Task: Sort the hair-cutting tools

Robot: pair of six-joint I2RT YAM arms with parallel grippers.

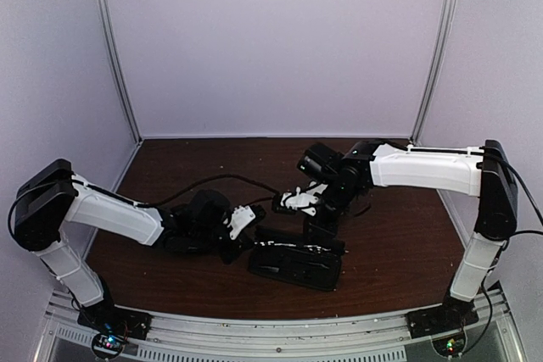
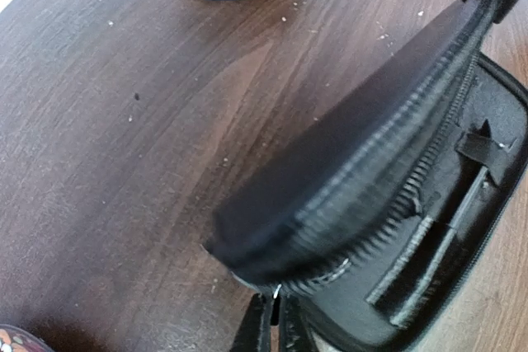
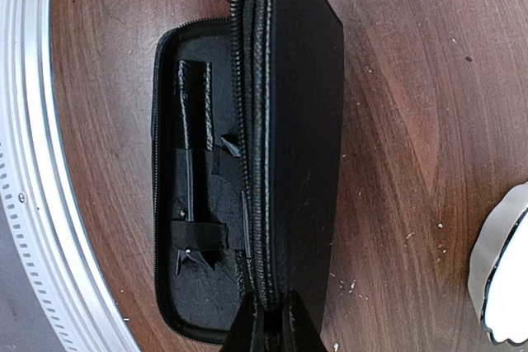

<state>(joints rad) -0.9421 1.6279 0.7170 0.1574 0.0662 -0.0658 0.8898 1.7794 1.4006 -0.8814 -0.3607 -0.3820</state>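
Both my grippers are clenched on the lid (image 3: 301, 121) of the case (image 1: 295, 267). My left gripper (image 2: 268, 323) pinches the lid's corner at 6 o'clock in its own view, and my right gripper (image 3: 266, 323) pinches the zip edge at 6 o'clock in its view. The case sits half open at about 6 o'clock on the table (image 2: 124, 162). Two thin black sticks (image 3: 192, 105) lie strapped in the lower half, at 6 o'clock from the lid; I cannot pick out any scissors. If my arms pull unevenly, the lid could slip free and snap shut, or the whole case could drag.
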